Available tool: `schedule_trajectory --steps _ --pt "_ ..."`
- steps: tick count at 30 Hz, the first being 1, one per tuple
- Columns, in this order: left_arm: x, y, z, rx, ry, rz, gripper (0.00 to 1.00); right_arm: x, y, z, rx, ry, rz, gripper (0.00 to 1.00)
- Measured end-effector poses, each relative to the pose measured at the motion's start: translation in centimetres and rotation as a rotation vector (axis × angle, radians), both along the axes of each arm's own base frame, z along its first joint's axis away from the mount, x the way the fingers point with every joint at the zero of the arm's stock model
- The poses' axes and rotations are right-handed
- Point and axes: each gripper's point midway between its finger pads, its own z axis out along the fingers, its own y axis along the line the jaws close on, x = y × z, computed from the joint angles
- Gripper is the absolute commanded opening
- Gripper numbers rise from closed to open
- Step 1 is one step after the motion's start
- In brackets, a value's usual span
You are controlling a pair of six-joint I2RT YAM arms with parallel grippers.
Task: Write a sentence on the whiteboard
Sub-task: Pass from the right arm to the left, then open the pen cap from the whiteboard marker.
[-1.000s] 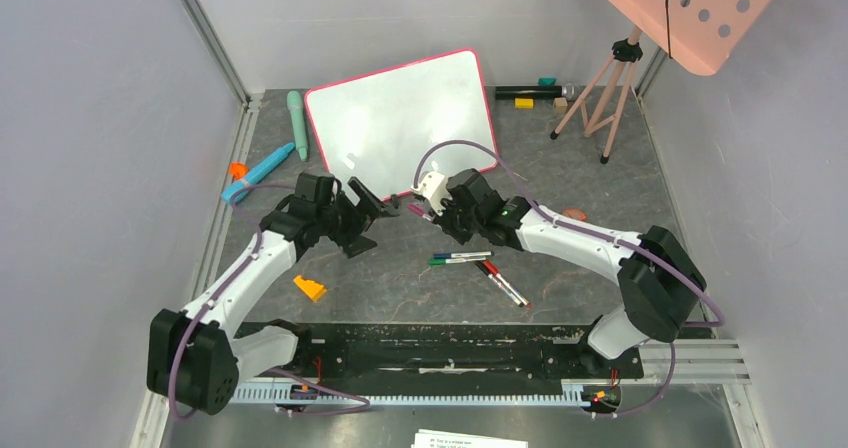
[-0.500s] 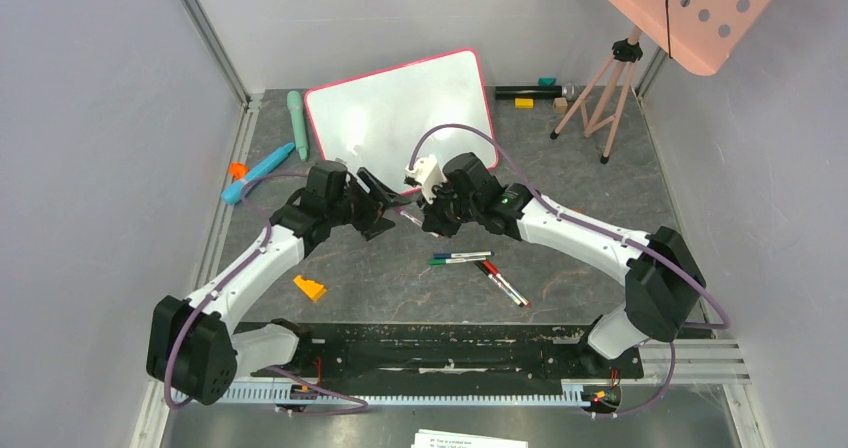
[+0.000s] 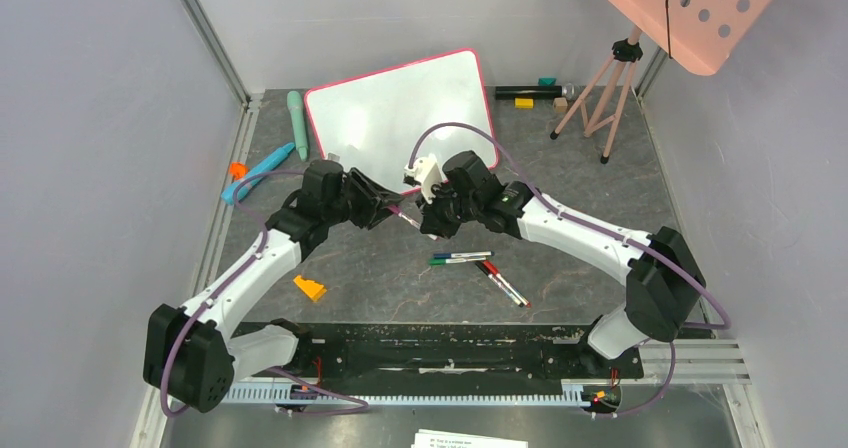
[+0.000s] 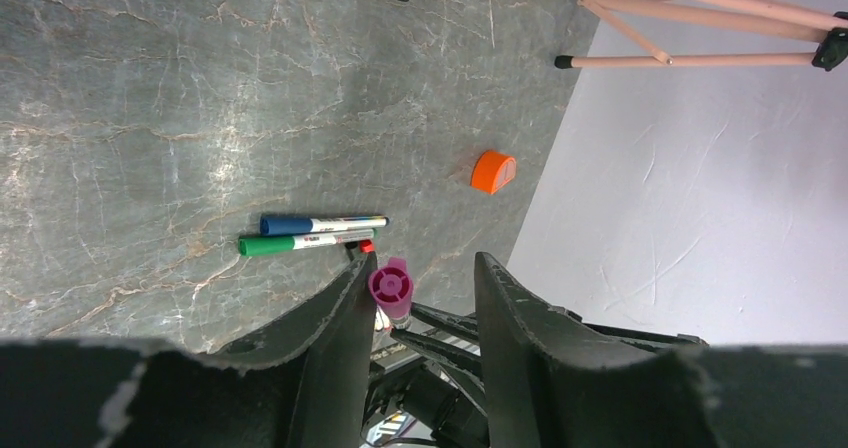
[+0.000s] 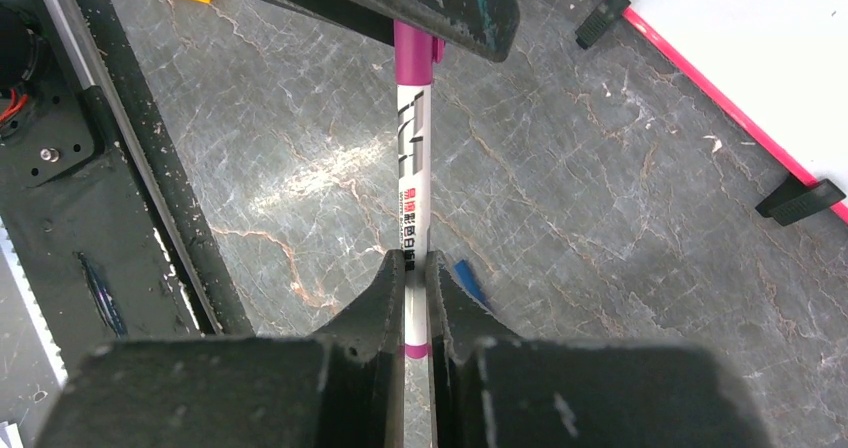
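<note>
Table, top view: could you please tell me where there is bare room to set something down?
Bare: the strip between the whiteboard and the tripod, and the near patch between the orange wedge and the loose markers. Crowded: the centre, where the left gripper brackets the purple marker held by the right gripper, and the left edge with the teal pens.

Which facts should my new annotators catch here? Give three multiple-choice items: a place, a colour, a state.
1. Where is the whiteboard?
A) at the far side of the table
B) at its near edge
C) lifted in the air

2. What colour is the cap of the marker?
A) green
B) magenta
C) black

3. The right gripper is:
A) open
B) out of view
C) shut on the marker

Key: A, the top view shows it lying flat at the back. B, magenta shows in both wrist views. C, it pinches the barrel.
</note>
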Motion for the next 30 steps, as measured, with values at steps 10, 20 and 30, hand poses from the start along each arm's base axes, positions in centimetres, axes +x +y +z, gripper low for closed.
schedule_trajectory --steps 10,20,30 --pt "0.0 0.3 -0.8 0.014 0.008 0.012 0.02 -0.1 0.0 0.5 -0.001 0.005 0.004 0.00" --pt "0.1 0.1 0.0 -0.028 0.004 0.036 0.02 0.3 0.0 1.0 0.029 0.028 -0.038 0.81" --pt "1.5 -0.7 4.1 -0.287 0.016 0.168 0.02 3.9 -4.3 8.0 0.565 0.139 -0.290 0.83"
